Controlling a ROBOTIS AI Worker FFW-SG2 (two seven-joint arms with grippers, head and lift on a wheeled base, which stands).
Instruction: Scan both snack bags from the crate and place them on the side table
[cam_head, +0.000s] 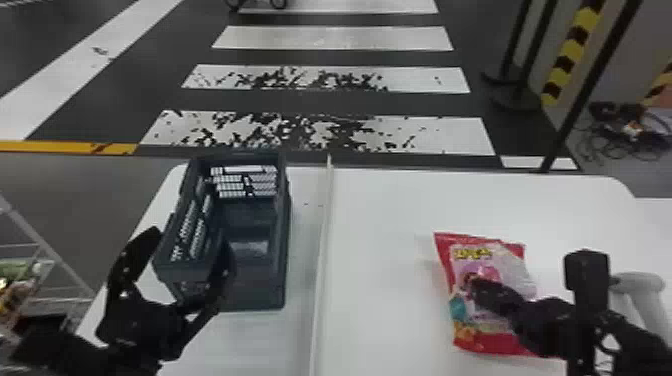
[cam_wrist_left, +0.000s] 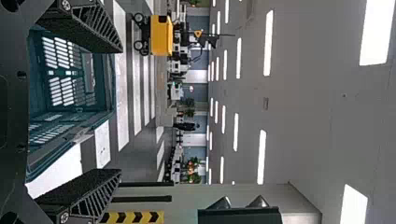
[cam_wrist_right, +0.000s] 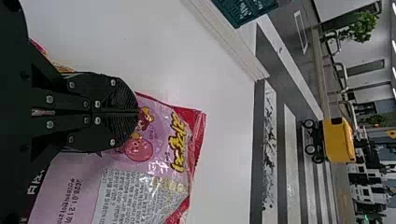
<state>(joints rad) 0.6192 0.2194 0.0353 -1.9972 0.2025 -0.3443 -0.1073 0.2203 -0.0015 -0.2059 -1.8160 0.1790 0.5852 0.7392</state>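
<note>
Pincer (cam_head: 476, 289) perhaps on pink-red bag (cam_head: 507, 260)

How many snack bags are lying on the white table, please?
1. The red-and-pink snack bag lies on the white table, to the right of the raised divider, with the right claw over it. Another could be hidden beneath it.

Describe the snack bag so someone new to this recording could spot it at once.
Start at the white table and find the pale raised strip running away from the robot. Right of that strip, the snack bag lies flat under the right gripper. Its red ends and pink front set it apart from the dark crate left of the strip.
</note>
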